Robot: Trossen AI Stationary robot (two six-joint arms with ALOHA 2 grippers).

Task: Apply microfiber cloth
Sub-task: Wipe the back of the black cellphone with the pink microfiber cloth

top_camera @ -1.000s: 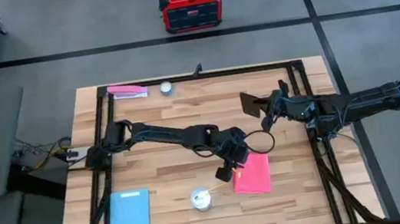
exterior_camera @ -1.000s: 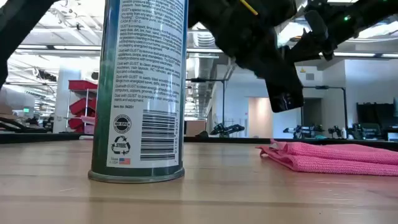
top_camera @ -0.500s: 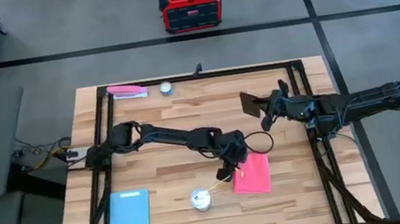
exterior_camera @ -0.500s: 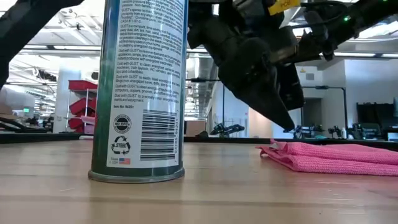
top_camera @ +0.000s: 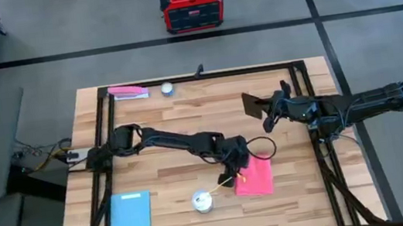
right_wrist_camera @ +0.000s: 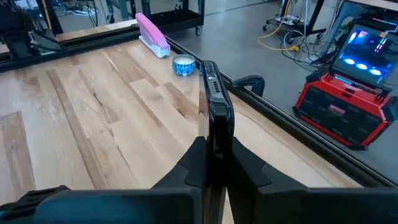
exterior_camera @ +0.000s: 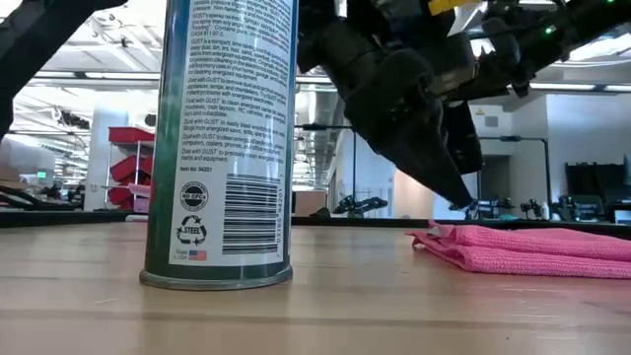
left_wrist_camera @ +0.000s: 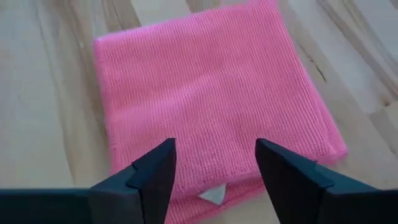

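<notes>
Since approx 1 s ago, left gripper (top_camera: 236,163) has dropped toward the microfiber cloth (top_camera: 254,176), jaws spread, empty, just above its near edge. Cloth lies flat on the worktop (top_camera: 164,126), long axis running away from the jaws; left arm far nearer. Right gripper (top_camera: 267,109) is apart, clamped on the black phone (right_wrist_camera: 214,118). Spray can (top_camera: 203,200) sits beside the cloth, not blocking.
</notes>
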